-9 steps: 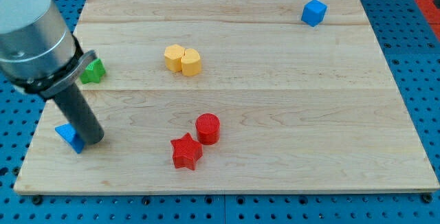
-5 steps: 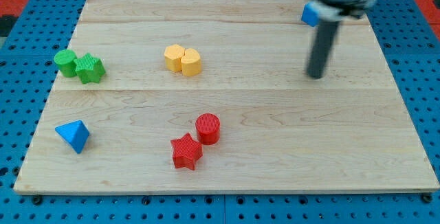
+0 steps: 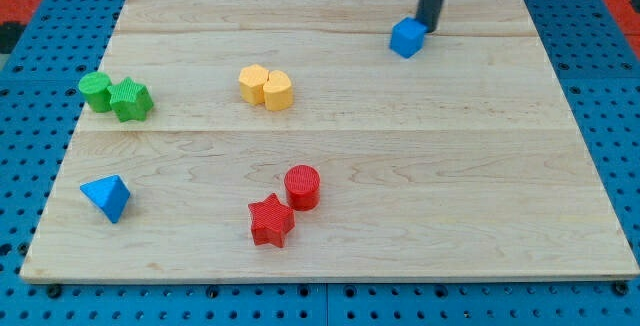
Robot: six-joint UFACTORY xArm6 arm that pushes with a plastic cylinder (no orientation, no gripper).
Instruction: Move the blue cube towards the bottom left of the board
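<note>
The blue cube [image 3: 407, 37] sits near the view's top right of the wooden board [image 3: 330, 256]. My dark rod comes down from the top edge, and my tip [image 3: 430, 30] is just to the upper right of the cube, touching or almost touching it.
Two yellow blocks [image 3: 266, 87] lie side by side at upper centre. Two green blocks [image 3: 116, 97] sit at the left edge. A blue triangular block [image 3: 107, 197] is at the lower left. A red cylinder [image 3: 302, 186] and a red star [image 3: 270, 219] are at lower centre.
The rod swept from the lower left to the top right, going behind the blue cube. The cube has slid down and left from near the top right corner.
</note>
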